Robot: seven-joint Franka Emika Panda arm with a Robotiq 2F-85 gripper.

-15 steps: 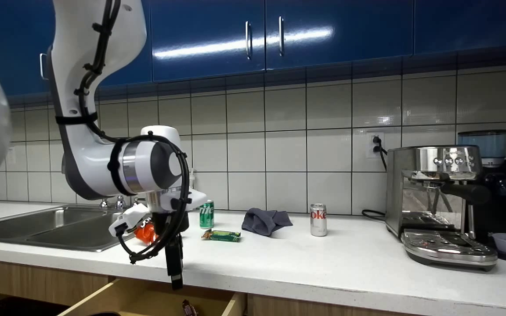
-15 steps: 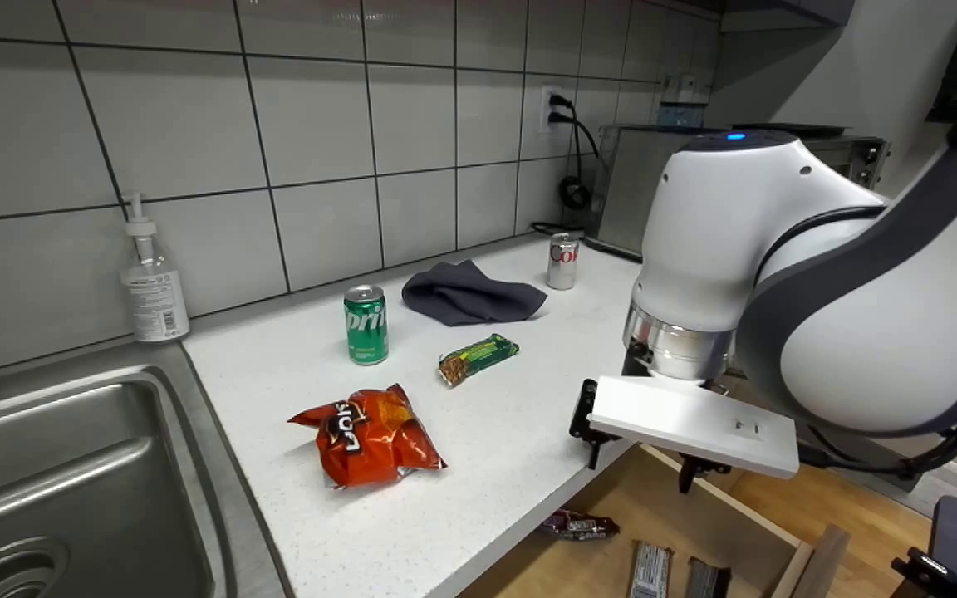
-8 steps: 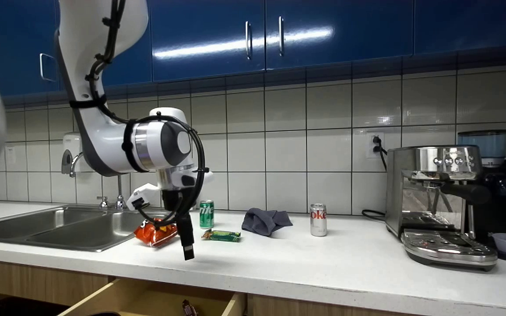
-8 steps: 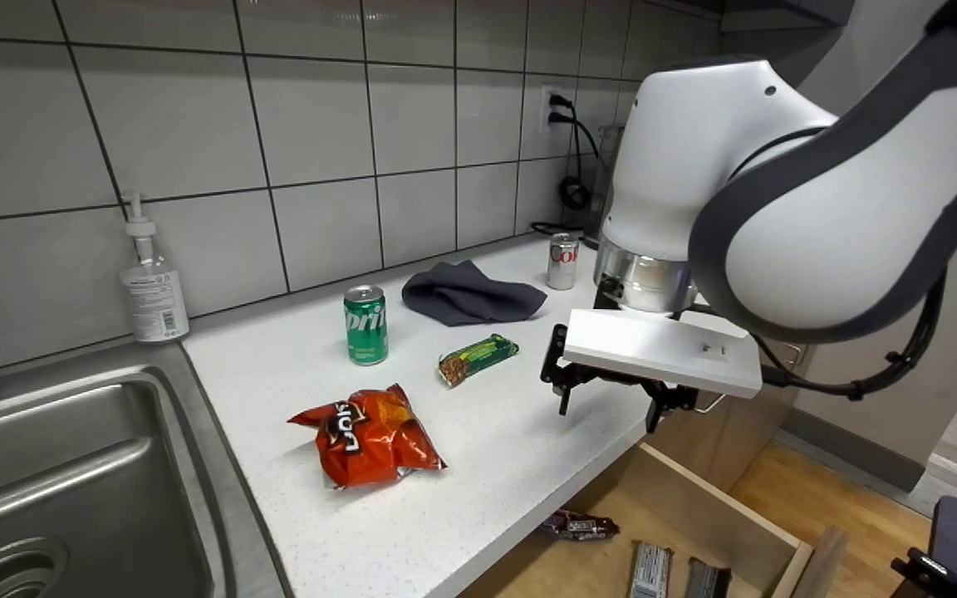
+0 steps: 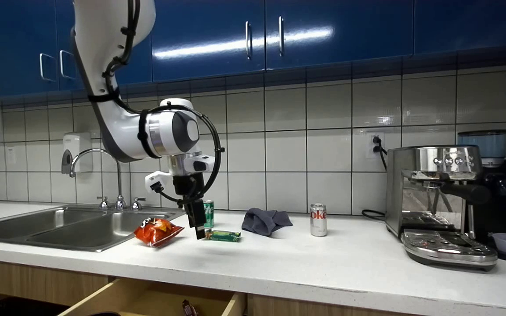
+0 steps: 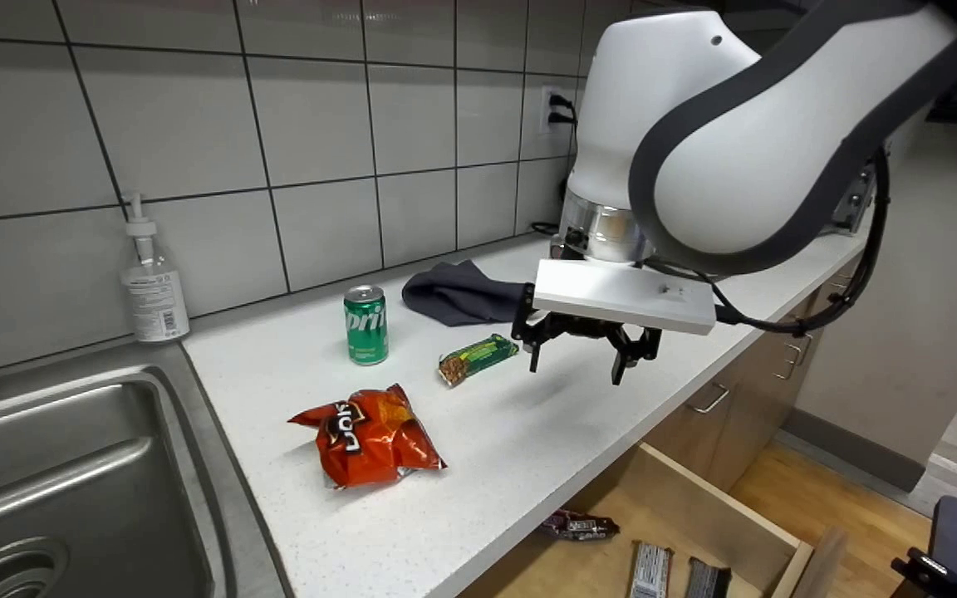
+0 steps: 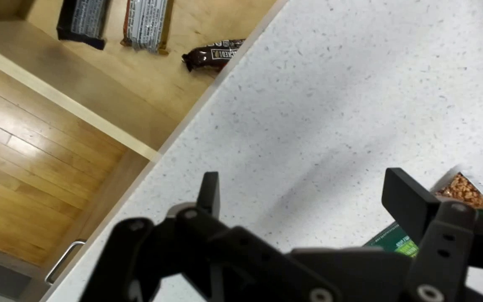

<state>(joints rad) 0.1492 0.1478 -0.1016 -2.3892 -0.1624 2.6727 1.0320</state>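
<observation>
One black-and-grey wrapped bar, one silver-printed wrapped bar and one glossy dark-brown wrapped bar, its far end hidden by the speckled white counter, lie left to right in the open pale-wood drawer at the left of my wrist view. My gripper hangs mid-view above the counter, jaws wide apart. To the right, partly hidden behind my gripper, the green-wrapped granola bar lies on the counter, its long axis running from lower left to its brown granola-printed end at upper right. In an exterior view I see, again from the left, a stainless-steel sink, a red-orange foil chip bag with a green metal soda can behind it, then the green-wrapped granola bar, its brown end pointing toward the chip bag.
</observation>
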